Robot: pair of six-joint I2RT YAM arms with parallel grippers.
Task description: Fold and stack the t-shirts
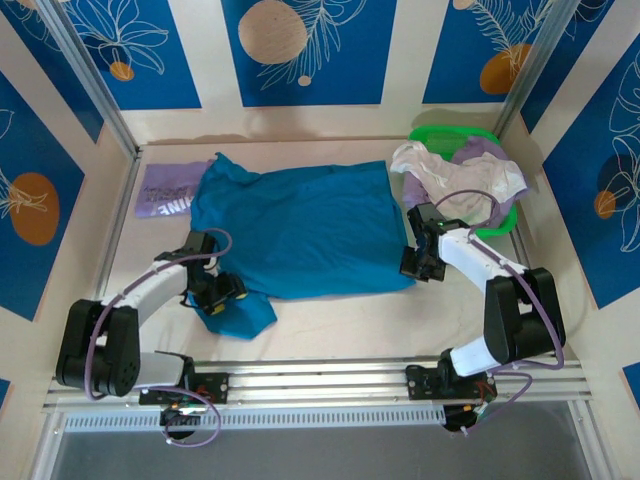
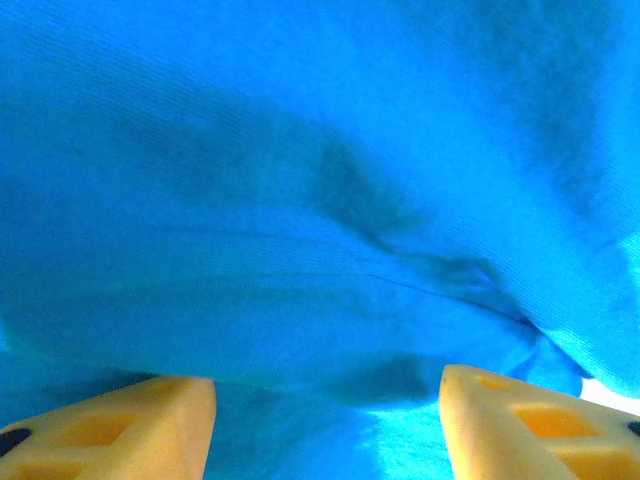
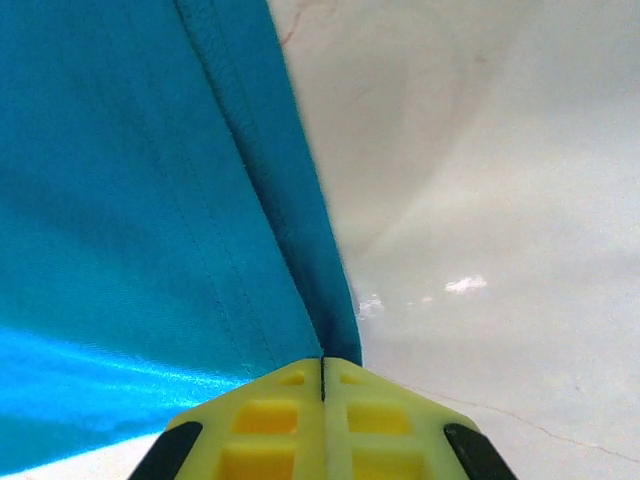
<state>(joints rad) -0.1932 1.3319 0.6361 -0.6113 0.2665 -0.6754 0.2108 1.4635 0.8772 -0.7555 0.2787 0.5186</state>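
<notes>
A teal-blue t-shirt [image 1: 300, 230] lies spread flat across the middle of the table, one sleeve hanging toward the near left. My left gripper [image 1: 215, 290] sits at that sleeve. In the left wrist view it [image 2: 327, 400] is open, its yellow fingers [image 2: 150, 420] wide apart with teal cloth [image 2: 320, 200] rumpled between and beyond them. My right gripper [image 1: 415, 262] is at the shirt's right edge, low on the table. Its [image 3: 322, 365] jaws are shut on the stitched hem of the teal shirt [image 3: 130, 200]. A lavender t-shirt [image 1: 165, 190] with white lettering lies flat at the far left.
A green plastic basket [image 1: 440, 135] stands at the far right, holding a white tee [image 1: 440, 175] and a lilac one [image 1: 480, 152] that spill over its rim. Bare cream tabletop [image 1: 330, 320] runs along the near edge. Blue patterned walls close in three sides.
</notes>
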